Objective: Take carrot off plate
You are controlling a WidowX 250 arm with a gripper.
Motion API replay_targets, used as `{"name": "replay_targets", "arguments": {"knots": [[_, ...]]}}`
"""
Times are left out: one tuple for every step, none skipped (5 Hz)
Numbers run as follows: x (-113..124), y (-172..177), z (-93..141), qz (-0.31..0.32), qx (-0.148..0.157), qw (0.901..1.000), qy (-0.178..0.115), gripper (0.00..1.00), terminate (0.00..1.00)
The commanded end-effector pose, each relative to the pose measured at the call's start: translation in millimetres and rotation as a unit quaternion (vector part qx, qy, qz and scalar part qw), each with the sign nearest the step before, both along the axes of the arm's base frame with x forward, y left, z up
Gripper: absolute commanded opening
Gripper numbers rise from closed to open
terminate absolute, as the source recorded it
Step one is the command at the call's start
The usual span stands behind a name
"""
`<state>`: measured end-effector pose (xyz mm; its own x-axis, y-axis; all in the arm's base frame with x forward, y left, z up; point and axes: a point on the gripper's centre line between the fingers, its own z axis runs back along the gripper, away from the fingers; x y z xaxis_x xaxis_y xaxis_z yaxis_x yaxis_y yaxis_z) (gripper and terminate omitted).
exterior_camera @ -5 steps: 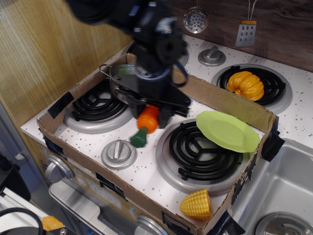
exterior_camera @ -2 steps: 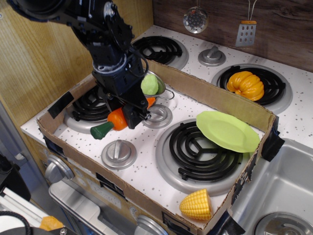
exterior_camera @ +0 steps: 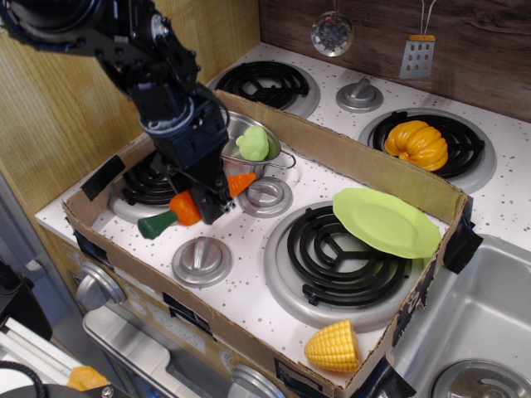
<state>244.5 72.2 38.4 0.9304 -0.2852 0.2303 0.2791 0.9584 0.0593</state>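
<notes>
The carrot (exterior_camera: 197, 201) hangs clear of the plate (exterior_camera: 386, 221), held crosswise in the gripper (exterior_camera: 207, 199) over the front-left burner (exterior_camera: 158, 186). Its dark green stub points down and to the left, toward the front cardboard wall; its orange tip pokes out on the far side of the fingers, toward the steel pot (exterior_camera: 253, 157). The fingers are closed around the carrot's thick orange middle, pinching it; I cannot tell whether the stub touches the stovetop beneath.

The carrot is glossy orange and tapered, with most of its middle hidden by the black gripper.

The lime-green plate sits tilted on the front-right burner (exterior_camera: 340, 257), well apart from the carrot, leaning against the cardboard box (exterior_camera: 377, 178). That box walls in the work area on all sides. A silver knob (exterior_camera: 202, 259) lies just in front of the carrot, another (exterior_camera: 265, 196) just to its right. The pot, holding a pale green item (exterior_camera: 254, 143), stands close behind the gripper. A corn cob (exterior_camera: 333, 346) rests at the front box edge, and a pumpkin (exterior_camera: 416, 143) sits on the rear burner outside the box.
</notes>
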Motion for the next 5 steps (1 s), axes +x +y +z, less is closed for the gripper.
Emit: {"name": "replay_targets", "arguments": {"knots": [[9.4, 22.9, -0.1, -0.010, 0.019, 0.9996, -0.016, 0.00, 0.00], [7.6, 38.3, 2.0, -0.004, 0.021, 0.9997, -0.009, 0.00, 0.00], [2.9, 51.1, 4.6, 0.009, 0.028, 0.9995, -0.014, 0.00, 0.00], [-2.9, 63.4, 7.6, 0.032, 0.023, 0.9992, -0.009, 0.00, 0.00], [-12.8, 74.1, 9.0, 0.079, 0.024, 0.9964, -0.021, 0.00, 0.00]]}}
